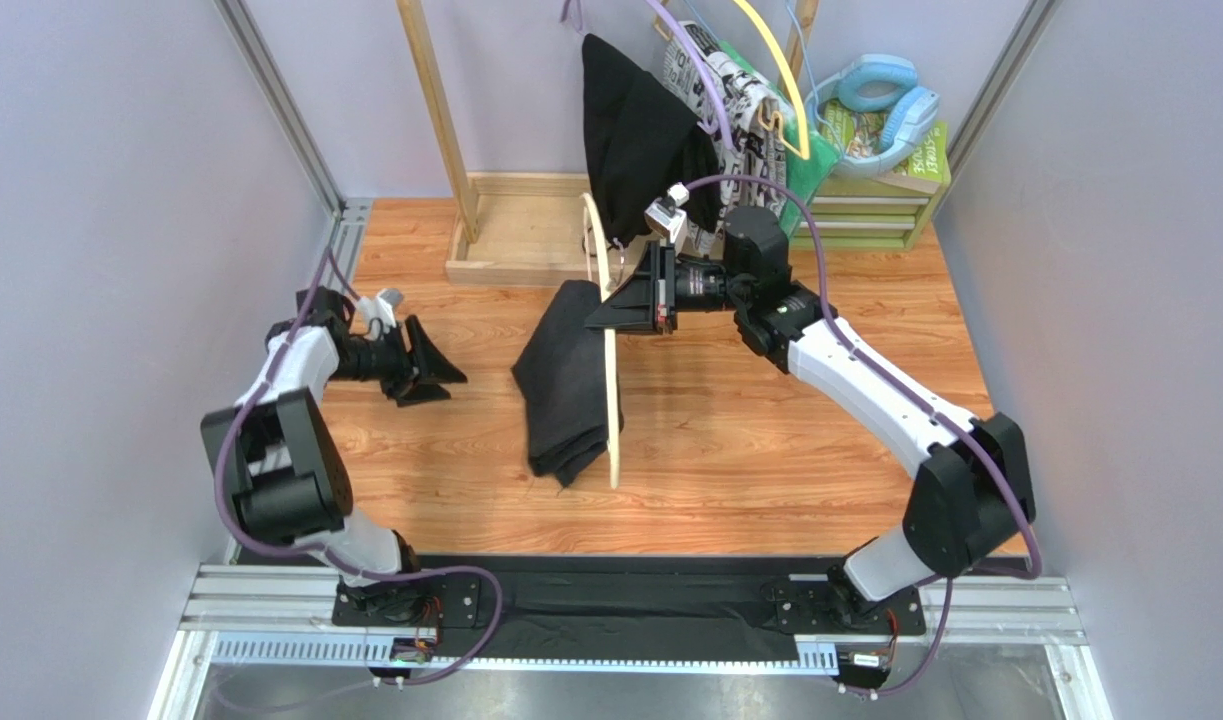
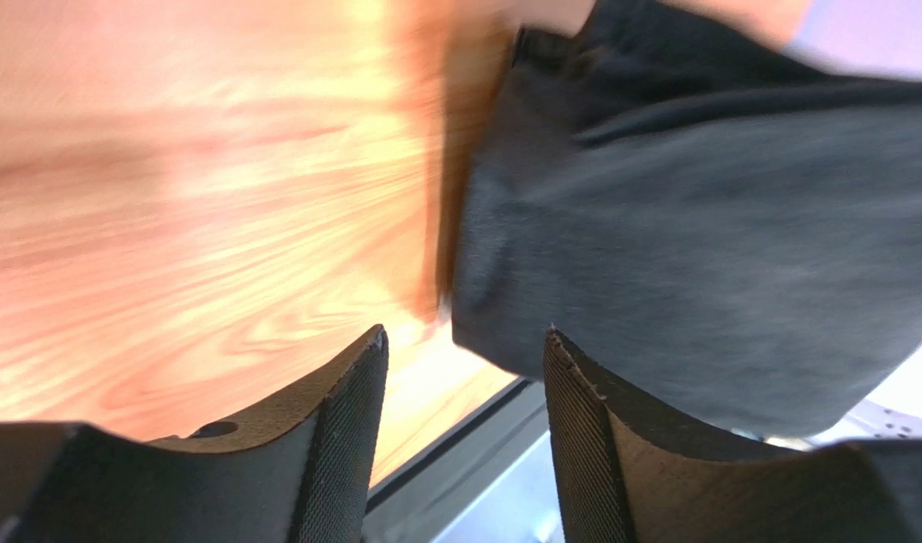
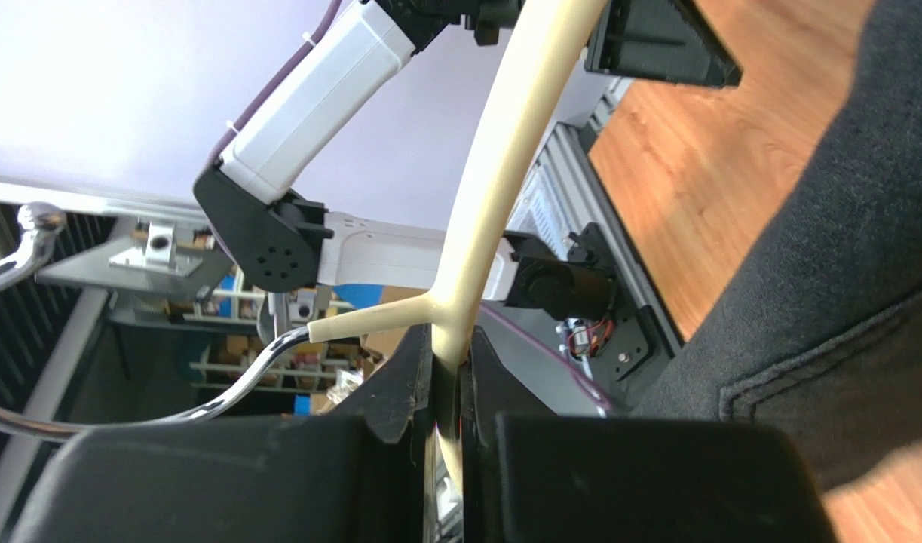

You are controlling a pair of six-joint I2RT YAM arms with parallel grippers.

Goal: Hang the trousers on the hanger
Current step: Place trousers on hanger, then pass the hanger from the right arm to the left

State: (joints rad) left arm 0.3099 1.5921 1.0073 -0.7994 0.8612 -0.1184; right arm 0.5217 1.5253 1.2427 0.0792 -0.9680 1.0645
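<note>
Trousers: the dark trousers [image 1: 562, 383] lie folded into a long strip in the middle of the surface [image 1: 767, 450]. One end is up by the right gripper [image 1: 632, 305] and the other points toward the arm bases.
Handling: they look soft and floppy with some weight, so a pinch on one layer would likely let them sag and slide. I'd go for a folded edge or a thick seam, several layers at once.
Hanger: the pale cream hanger [image 1: 613, 405] stands on edge just beside the strip's right side. Whether it touches the cloth, I can't tell. It looks thin, stiff and light, and probably slick under fabric.
Right gripper: it is pressed together on the hanger's neck, right where the metal hook [image 3: 256, 364] comes out.
Left gripper: the left gripper [image 1: 429, 368] is spread wide and empty, off to the left and apart from the trousers, whose edge fills its own wrist view.
</note>
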